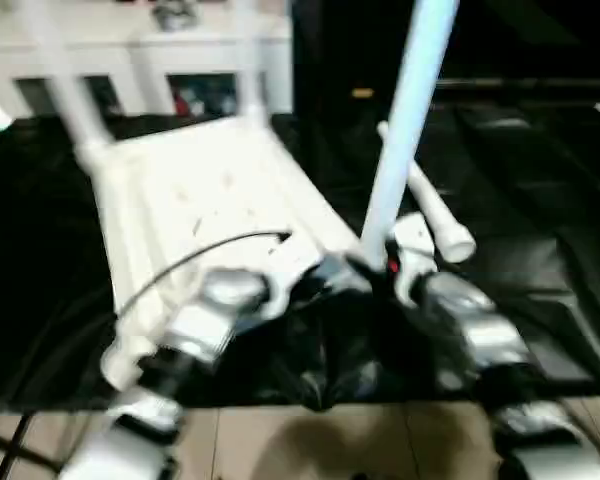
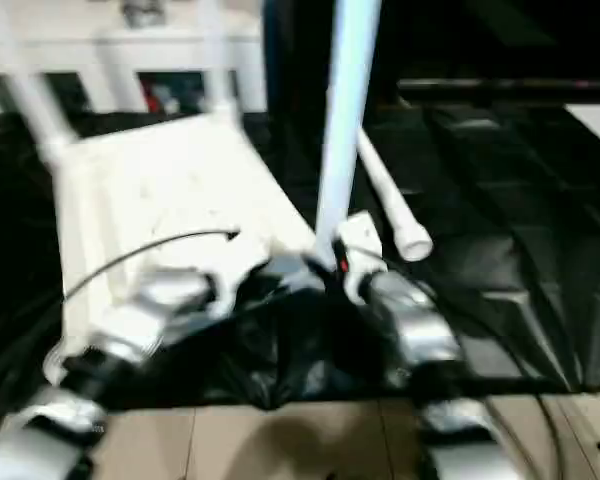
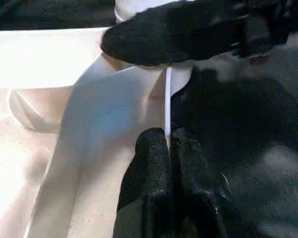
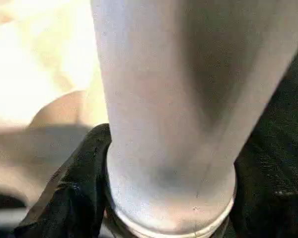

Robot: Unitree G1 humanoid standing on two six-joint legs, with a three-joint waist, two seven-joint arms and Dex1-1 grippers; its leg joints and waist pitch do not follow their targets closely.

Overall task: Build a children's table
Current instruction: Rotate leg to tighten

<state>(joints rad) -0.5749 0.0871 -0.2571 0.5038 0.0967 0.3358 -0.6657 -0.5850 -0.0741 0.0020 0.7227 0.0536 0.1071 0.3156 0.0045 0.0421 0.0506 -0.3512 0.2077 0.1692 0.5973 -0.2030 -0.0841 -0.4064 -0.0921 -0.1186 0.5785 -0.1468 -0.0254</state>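
Fingers of the right gripper (image 4: 164,218) are closed around the base of an upright white leg (image 1: 405,120), which is seen in the right wrist view as a wide tube between black fingers (image 4: 72,193); its top is cut off by the upper edge in both eye views. The left gripper (image 3: 168,148) is held with its fingers pressed together on a thin white edge of the table top. The children's table (image 1: 200,200) lies upside down on a black sheet (image 1: 540,230), its ribbed underside turned up. Two legs (image 1: 65,85) stand in the far corner sockets, their upper ends cut off. A loose leg (image 1: 435,210) lies on the sheet beside the upright one. A white cabinet (image 1: 160,60) behind is blurred.
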